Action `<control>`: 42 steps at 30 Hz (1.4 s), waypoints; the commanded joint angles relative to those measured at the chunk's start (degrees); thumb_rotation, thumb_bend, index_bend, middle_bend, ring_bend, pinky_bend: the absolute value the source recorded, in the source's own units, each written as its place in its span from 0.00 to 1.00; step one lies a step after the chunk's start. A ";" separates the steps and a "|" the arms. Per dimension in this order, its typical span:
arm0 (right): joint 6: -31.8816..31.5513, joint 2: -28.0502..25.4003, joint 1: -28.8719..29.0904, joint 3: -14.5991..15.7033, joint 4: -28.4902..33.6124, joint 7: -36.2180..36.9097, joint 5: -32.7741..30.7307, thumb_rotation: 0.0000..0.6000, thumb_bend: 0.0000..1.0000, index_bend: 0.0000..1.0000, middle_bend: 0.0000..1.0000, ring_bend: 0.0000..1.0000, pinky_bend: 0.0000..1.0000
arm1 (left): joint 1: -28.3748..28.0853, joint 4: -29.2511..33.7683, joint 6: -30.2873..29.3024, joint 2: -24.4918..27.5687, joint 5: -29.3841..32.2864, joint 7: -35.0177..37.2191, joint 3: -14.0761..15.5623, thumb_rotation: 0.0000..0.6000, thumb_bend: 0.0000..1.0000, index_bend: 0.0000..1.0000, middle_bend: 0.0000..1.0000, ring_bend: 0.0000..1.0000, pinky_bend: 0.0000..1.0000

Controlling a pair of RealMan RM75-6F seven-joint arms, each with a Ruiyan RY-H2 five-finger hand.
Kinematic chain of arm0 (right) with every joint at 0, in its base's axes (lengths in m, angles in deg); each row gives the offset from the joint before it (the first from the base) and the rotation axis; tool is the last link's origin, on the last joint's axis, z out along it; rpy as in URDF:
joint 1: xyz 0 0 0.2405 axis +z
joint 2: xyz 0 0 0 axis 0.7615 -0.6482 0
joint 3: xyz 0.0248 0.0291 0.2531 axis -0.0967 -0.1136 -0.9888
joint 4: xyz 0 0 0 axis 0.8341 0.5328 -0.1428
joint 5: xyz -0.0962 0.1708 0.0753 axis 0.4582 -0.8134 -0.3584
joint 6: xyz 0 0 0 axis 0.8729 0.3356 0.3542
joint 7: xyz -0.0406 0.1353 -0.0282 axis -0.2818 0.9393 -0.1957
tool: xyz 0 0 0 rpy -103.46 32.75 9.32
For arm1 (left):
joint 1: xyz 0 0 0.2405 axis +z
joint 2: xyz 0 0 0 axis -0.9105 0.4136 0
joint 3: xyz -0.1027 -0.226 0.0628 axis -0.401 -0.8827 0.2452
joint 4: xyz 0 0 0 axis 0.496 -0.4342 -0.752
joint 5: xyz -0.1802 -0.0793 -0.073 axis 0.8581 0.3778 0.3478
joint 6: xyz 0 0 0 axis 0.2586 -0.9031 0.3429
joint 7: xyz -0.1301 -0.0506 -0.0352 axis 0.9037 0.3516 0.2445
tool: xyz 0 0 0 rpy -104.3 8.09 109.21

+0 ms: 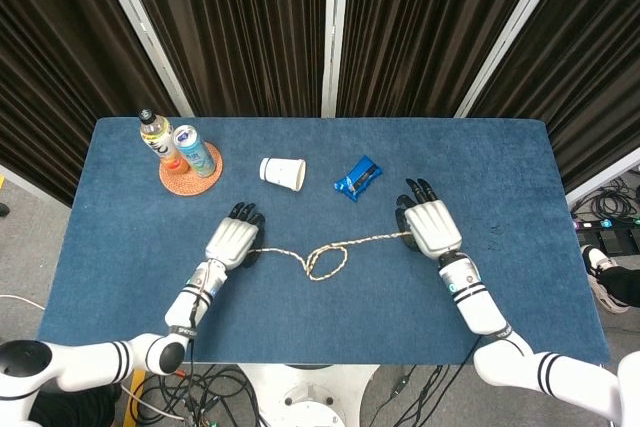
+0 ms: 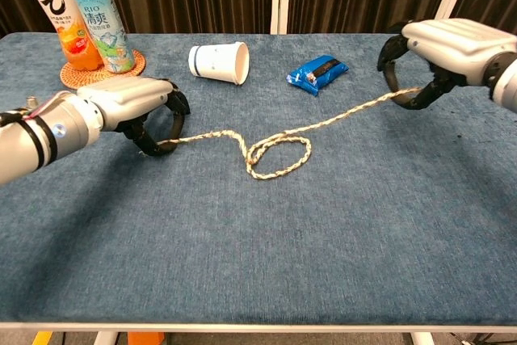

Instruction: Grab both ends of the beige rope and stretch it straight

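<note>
The beige rope (image 2: 279, 147) (image 1: 325, 257) lies across the blue table with a loose loop near its middle. My left hand (image 2: 133, 103) (image 1: 233, 241) grips the rope's left end, fingers curled down onto the cloth. My right hand (image 2: 448, 46) (image 1: 432, 230) holds the right end a little above the table. Between the loop and my right hand the rope runs nearly straight. From the loop to my left hand it still bends slightly.
A tipped white paper cup (image 2: 219, 62) and a blue snack packet (image 2: 317, 73) lie behind the rope. A bottle (image 2: 55, 10) and a can (image 2: 102, 26) stand on a woven coaster (image 2: 89, 73) at the far left. Dark curtains hang behind the table.
</note>
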 commanded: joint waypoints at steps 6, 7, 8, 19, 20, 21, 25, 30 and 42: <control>-3.16 -5.47 -3.93 0.12 2.86 3.16 -0.57 1.00 0.37 0.63 0.29 0.03 0.00 | 3.75 3.72 -3.61 6.37 -5.84 6.14 1.25 1.00 0.38 0.61 0.24 0.03 0.04; -3.46 -6.27 -4.46 0.18 3.17 3.74 -0.61 1.00 0.37 0.63 0.29 0.03 0.00 | 4.33 4.16 -4.08 7.32 -6.50 6.86 1.54 1.00 0.38 0.61 0.24 0.03 0.04; -3.76 -7.31 -5.15 0.32 3.50 4.56 -0.65 1.00 0.37 0.63 0.29 0.03 0.00 | 5.10 4.68 -4.75 8.58 -7.45 7.74 2.00 1.00 0.38 0.61 0.24 0.03 0.04; -4.29 -11.69 -10.20 1.82 2.31 11.61 -1.56 1.00 0.37 0.63 0.29 0.03 0.00 | 11.78 6.03 -10.90 15.39 -14.40 15.50 5.30 1.00 0.38 0.61 0.24 0.03 0.04; -4.16 -11.62 -10.52 1.98 1.81 12.21 -1.58 1.00 0.37 0.63 0.29 0.03 0.00 | 12.13 5.54 -11.30 15.66 -15.09 16.13 5.40 1.00 0.38 0.61 0.24 0.03 0.04; -4.03 -11.53 -10.74 2.10 1.44 12.62 -1.58 1.00 0.37 0.63 0.29 0.03 0.00 | 12.39 5.19 -11.44 15.75 -15.65 16.56 5.65 1.00 0.38 0.61 0.24 0.03 0.04; -3.42 -10.51 -11.35 2.65 -0.45 13.98 -1.25 1.00 0.37 0.63 0.29 0.03 0.00 | 13.12 3.03 -11.06 15.27 -17.15 18.15 6.46 1.00 0.38 0.61 0.24 0.03 0.03; -2.61 -8.66 -12.03 3.16 -3.51 14.82 -1.36 1.00 0.37 0.63 0.29 0.03 0.00 | 13.83 0.47 -10.79 14.37 -18.22 18.90 6.84 1.00 0.38 0.61 0.24 0.03 0.03; -1.24 -5.80 -13.55 3.45 -8.84 16.87 -1.64 1.00 0.37 0.63 0.29 0.03 0.00 | 15.46 -4.60 -10.52 13.36 -19.99 22.33 6.84 1.00 0.38 0.60 0.24 0.03 0.03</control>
